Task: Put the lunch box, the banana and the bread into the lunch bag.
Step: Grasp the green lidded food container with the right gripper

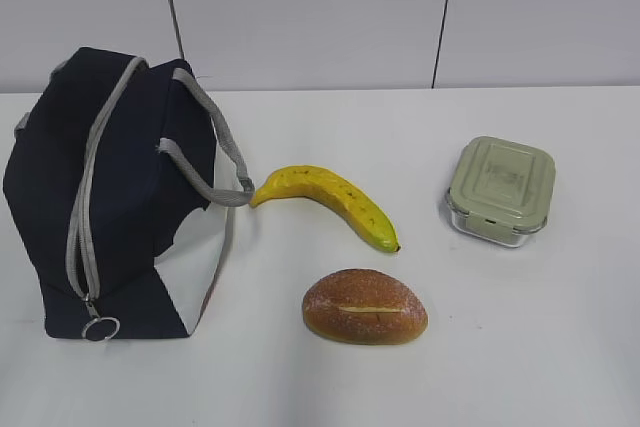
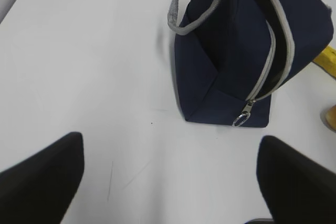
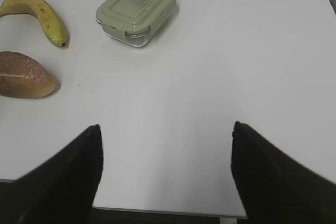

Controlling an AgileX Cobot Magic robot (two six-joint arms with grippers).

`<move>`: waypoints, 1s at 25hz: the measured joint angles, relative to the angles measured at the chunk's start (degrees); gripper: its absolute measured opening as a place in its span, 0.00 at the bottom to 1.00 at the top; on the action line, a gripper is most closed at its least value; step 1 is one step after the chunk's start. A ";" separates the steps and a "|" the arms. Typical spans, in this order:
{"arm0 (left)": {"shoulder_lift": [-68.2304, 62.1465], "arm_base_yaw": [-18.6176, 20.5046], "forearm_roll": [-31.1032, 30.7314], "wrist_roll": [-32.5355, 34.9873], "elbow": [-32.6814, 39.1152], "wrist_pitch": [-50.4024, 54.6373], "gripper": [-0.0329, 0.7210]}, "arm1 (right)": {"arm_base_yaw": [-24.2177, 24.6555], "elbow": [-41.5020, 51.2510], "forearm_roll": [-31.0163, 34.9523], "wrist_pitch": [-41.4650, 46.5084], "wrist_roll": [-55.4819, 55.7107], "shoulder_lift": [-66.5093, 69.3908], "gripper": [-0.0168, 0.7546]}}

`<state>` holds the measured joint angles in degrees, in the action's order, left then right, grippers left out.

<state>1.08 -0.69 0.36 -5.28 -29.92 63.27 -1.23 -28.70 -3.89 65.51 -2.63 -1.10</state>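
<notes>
Lunch bag (image 1: 110,197): stands upright at the left of the white bench (image 1: 520,347), navy fabric with a white side panel facing right; its long axis runs near to far.
Zipper: the grey strip runs over the top of the bag and down its near face, ending low at a metal ring pull (image 1: 100,328); in the left wrist view the teeth stand parted along the top, showing a dark slit.
Handles: two grey straps (image 1: 215,152) arch from the top; one droops to the right, with its loop just beside the banana's stem end.
Banana (image 1: 330,204): lies flat on the bench, right of the bag; its long axis runs diagonally, stem end far-left toward the bag, dark tip near-right.
Bread (image 1: 365,306): sits on the bench nearer than the banana and apart from it; long axis left to right, lengthwise slit facing up.
Lunch box (image 1: 501,192): rests at the right of the bench, well apart from the bag, green lid on top and clipped on, clear glass walls below; one corner is turned toward the near edge.
Left end effector (image 2: 170,174): its fingers stand wide apart over bare bench, near the bag's ring-pull end, holding nothing.
Right end effector (image 3: 165,169): fingers apart, empty, over bare bench nearer than the lunch box, with bread and banana to its left.
</notes>
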 joint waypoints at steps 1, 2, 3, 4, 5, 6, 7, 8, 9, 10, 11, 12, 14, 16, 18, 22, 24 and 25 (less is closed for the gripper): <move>0.00 0.00 0.00 0.00 0.00 0.00 0.90 | 0.00 0.00 0.00 0.00 0.00 0.00 0.75; 0.00 0.00 0.00 0.00 0.00 0.00 0.90 | 0.00 0.00 0.00 0.00 0.00 0.00 0.75; 0.00 0.00 0.00 0.00 0.00 0.00 0.90 | 0.00 0.00 0.00 0.00 0.00 0.00 0.75; 0.00 0.00 0.00 0.00 0.00 0.00 0.90 | 0.00 0.00 0.00 0.00 0.00 0.00 0.75; 0.00 0.00 0.00 0.00 0.00 0.00 0.89 | 0.00 0.00 0.00 0.00 0.00 0.00 0.75; 0.00 0.00 0.00 0.00 0.00 0.00 0.89 | 0.00 0.00 0.00 0.00 0.00 0.00 0.75; 0.00 0.00 0.00 0.00 0.00 0.00 0.89 | 0.00 0.00 0.00 0.00 0.00 0.00 0.75; 0.00 0.00 0.00 0.00 0.00 0.04 0.89 | 0.00 0.00 0.00 0.00 0.00 0.00 0.75; 0.00 0.00 0.00 0.00 0.00 0.04 0.88 | 0.00 0.00 0.00 0.00 0.00 0.00 0.75; 0.00 0.00 0.00 0.00 0.00 0.04 0.88 | 0.00 0.00 0.00 0.00 0.00 0.00 0.75; 0.00 0.00 0.00 0.00 0.00 0.04 0.87 | 0.00 0.00 0.00 0.00 0.00 0.00 0.75; 0.00 0.00 0.00 0.00 0.00 0.04 0.85 | 0.00 0.00 0.00 0.00 0.00 0.00 0.75; 0.00 0.00 0.00 0.00 0.00 0.04 0.81 | 0.00 0.00 0.00 0.00 0.00 0.00 0.75; 0.00 0.00 0.00 0.00 0.00 0.04 0.80 | 0.00 0.00 0.00 0.00 0.00 0.00 0.75; 0.00 0.00 0.27 0.00 0.00 0.06 0.79 | 0.00 0.00 0.00 0.00 0.00 0.00 0.75; -2.59 0.00 2.13 -0.06 -1.45 0.36 0.79 | 0.00 0.00 0.00 0.00 0.00 0.00 0.75; -5.89 0.00 2.65 -0.06 -3.35 -0.05 0.79 | 0.00 0.00 0.00 0.00 0.00 0.00 0.75; -7.97 0.00 2.70 -0.06 -4.27 -0.35 0.79 | 0.00 0.00 0.00 0.00 0.00 0.00 0.75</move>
<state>-6.90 -0.69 3.06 -5.34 -34.19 62.91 -1.23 -28.70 -3.89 65.51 -2.63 -1.10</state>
